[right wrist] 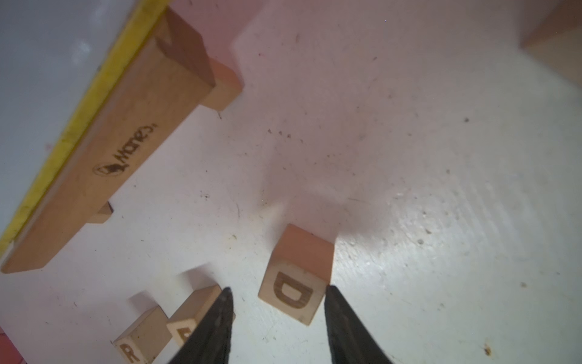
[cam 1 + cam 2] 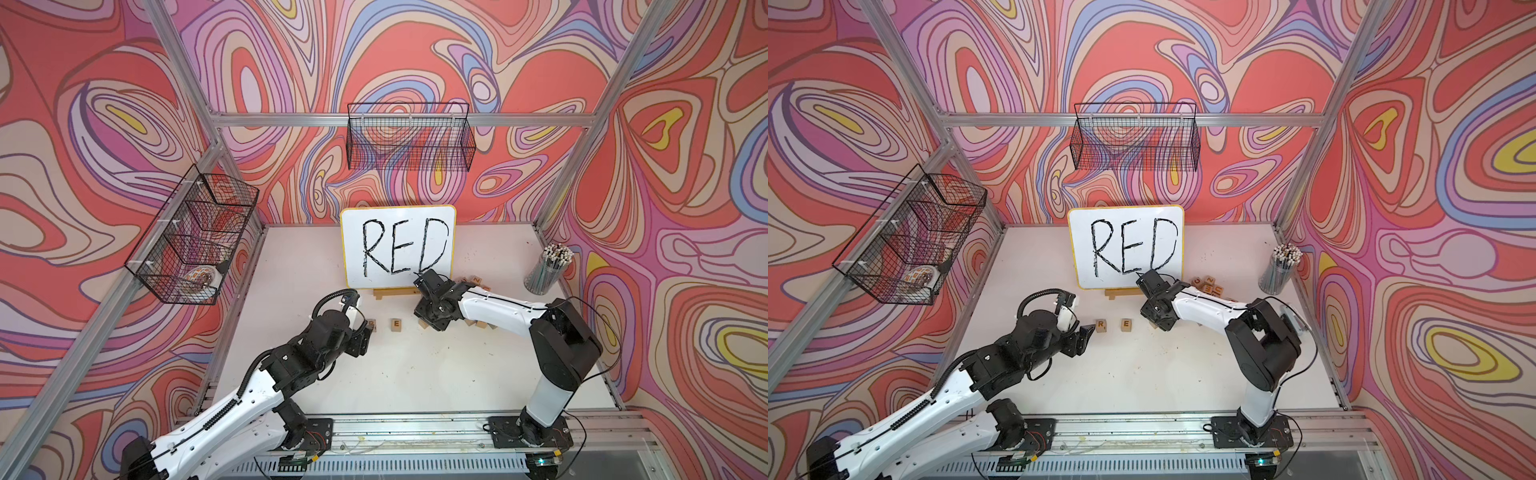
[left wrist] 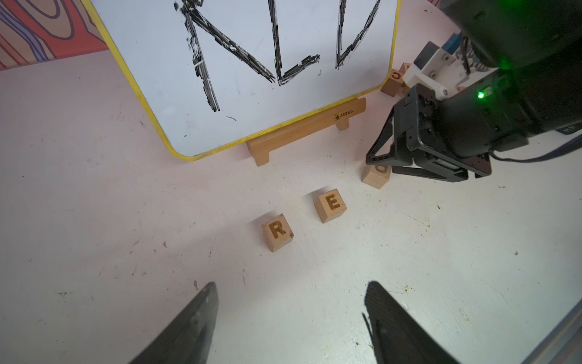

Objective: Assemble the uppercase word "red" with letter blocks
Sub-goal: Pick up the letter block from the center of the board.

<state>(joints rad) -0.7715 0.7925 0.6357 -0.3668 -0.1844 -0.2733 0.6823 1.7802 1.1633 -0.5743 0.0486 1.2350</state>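
Two letter blocks lie side by side on the white table before the board: R (image 3: 277, 231) and E (image 3: 330, 205), seen in both top views, R (image 2: 1101, 325) and E (image 2: 1127, 324). To the right of E sits the D block (image 1: 293, 290), turned askew on the table. My right gripper (image 1: 278, 288) is open and straddles D: one fingertip (image 1: 329, 291) touches its corner, and the other stands clear with a gap. My left gripper (image 3: 291, 285) is open with nothing in it, well above the table, to the left and in front of R.
A white board (image 2: 399, 245) with handwritten "RED" leans on a wooden stand (image 3: 302, 132) behind the blocks. Spare letter blocks (image 2: 1208, 286) lie to the right of it. A cup of pencils (image 2: 548, 270) stands at the back right. Wire baskets (image 2: 195, 237) hang on the walls.
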